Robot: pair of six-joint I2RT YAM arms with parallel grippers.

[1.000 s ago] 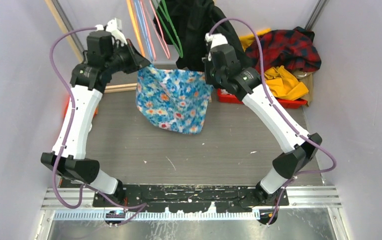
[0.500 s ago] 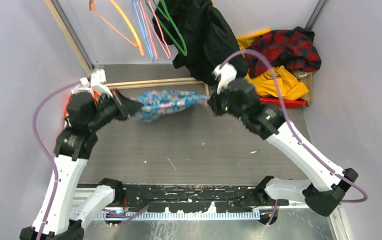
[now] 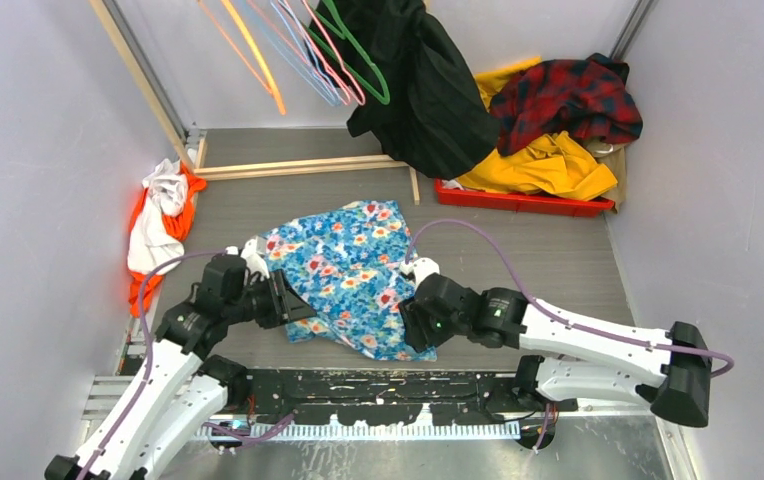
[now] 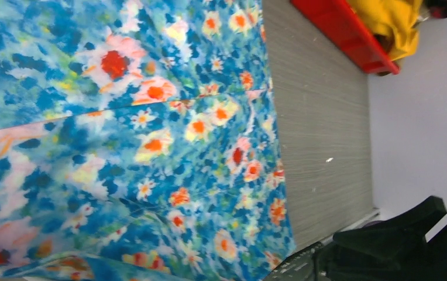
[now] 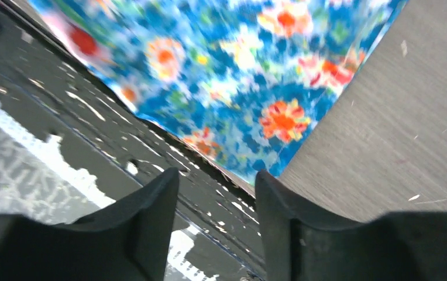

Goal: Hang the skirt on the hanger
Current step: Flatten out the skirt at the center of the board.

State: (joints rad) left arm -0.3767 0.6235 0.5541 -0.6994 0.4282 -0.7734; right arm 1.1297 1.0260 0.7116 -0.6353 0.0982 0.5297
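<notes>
Blue flowered cloth, the skirt (image 3: 343,270), lies spread flat on the desk, in the middle of its width and towards the near edge, with its nearest corner reaching the black base plate (image 3: 378,385).

Both arms are folded low over the desk and reach inward at the skirt from opposite sides. The left arm has its elbow down at the near-left corner. Its forearm rises towards the middle, and the wrist turns right so that the left gripper (image 3: 293,303) is over the skirt's left border. The top view does not show how its jaws stand, and the left wrist view shows none of its fingers, only the skirt (image 4: 151,146) filling most of the picture. So I cannot tell whether it pinches the fabric.

The right arm has its elbow out near the right edge, with the forearm running almost level leftward. The right gripper (image 3: 410,328) sits at the skirt's near-right corner. In the right wrist view its two dark fingers (image 5: 151,216) are spread, and only the base plate shows in the gap of the gripper (image 5: 216,181). The skirt's edge (image 5: 239,76) lies just beyond the tips, not between them.

Coloured hangers (image 3: 298,50) hang at the far edge, well apart from the skirt, beside a black coat (image 3: 428,90). A red bin (image 3: 528,200) with a yellow garment (image 3: 548,165) sits in the far-right corner.
</notes>
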